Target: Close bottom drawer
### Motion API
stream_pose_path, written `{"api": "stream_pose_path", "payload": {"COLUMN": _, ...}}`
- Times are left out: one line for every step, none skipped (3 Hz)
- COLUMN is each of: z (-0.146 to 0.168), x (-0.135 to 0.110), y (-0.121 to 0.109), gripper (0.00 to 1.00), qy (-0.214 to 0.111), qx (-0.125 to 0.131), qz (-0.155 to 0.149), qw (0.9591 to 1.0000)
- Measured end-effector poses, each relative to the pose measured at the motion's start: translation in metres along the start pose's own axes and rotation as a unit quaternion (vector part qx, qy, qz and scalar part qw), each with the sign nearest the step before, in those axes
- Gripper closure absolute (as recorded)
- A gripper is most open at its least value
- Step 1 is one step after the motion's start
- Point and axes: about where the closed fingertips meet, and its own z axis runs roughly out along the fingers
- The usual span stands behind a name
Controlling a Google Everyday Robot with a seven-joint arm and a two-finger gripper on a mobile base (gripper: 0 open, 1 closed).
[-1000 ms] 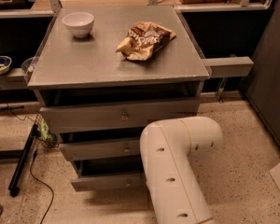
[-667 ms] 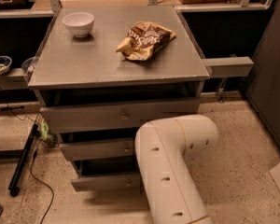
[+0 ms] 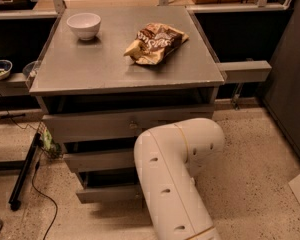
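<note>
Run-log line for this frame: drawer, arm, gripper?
bottom drawer: open, sticking out | arm: white elbow in front of cabinet, right side | gripper: not in view | on top: bowl, snack bag

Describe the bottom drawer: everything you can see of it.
The bottom drawer is the lowest of three grey ones: a shallow, flat grey front panel with a dark open box behind it. It stands pulled out, projecting further than the middle drawer above, just over the speckled floor. The white arm covers its right part, and the knob just shows. The gripper is out of view, so no contact can be seen.
</note>
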Motion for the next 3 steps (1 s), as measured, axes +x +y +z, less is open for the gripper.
{"api": "stream_pose_path", "payload": {"z": -0.002, "x": -0.005, "y": 0.000, "gripper": 1.00, "qy": -0.007, "qx": 0.003, "qz": 0.000, "qw": 1.0000}}
{"api": "stream_pose_path", "payload": {"z": -0.005, "x": -0.016, "y": -0.001, "gripper": 1.00, "qy": -0.020, "qx": 0.006, "qz": -0.001, "qw": 0.9998}}
{"api": "stream_pose_path", "payload": {"z": -0.005, "x": -0.016, "y": -0.001, "gripper": 0.82, "qy": -0.020, "qx": 0.006, "qz": -0.001, "qw": 0.9998}}
